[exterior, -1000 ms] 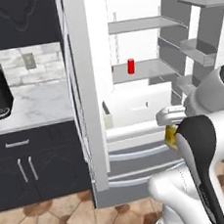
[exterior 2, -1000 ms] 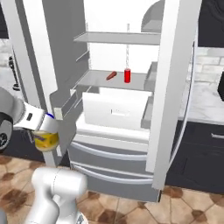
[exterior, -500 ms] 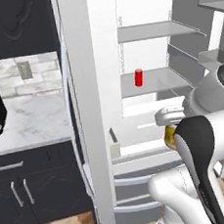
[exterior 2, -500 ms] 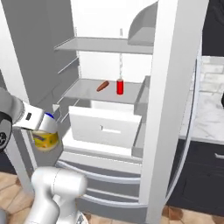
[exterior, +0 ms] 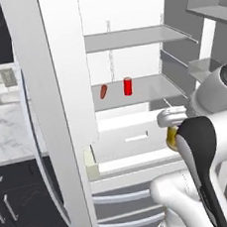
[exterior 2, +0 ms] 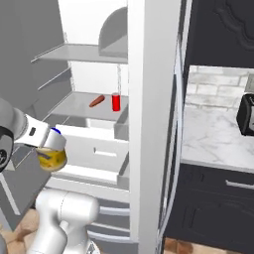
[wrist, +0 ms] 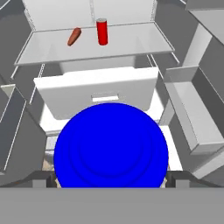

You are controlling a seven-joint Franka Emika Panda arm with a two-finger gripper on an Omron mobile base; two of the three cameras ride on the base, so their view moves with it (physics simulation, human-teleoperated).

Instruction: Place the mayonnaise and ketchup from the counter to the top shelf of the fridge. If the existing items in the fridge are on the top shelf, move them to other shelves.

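**Mayonnaise riding in front of the open fridge**

The end effector (exterior 2: 49,149) is pinching the mayonnaise (exterior 2: 51,158), jaws spread wide around it, hanging before the fridge (exterior: 129,59). The hand view is giving us its blue cap (wrist: 111,145) head-on; the right base view is showing the yellow body. The red can (wrist: 102,31) and orange-red oval item (wrist: 74,36) are sitting apart on the lower shelf (wrist: 52,50), above the drawer (wrist: 96,94).
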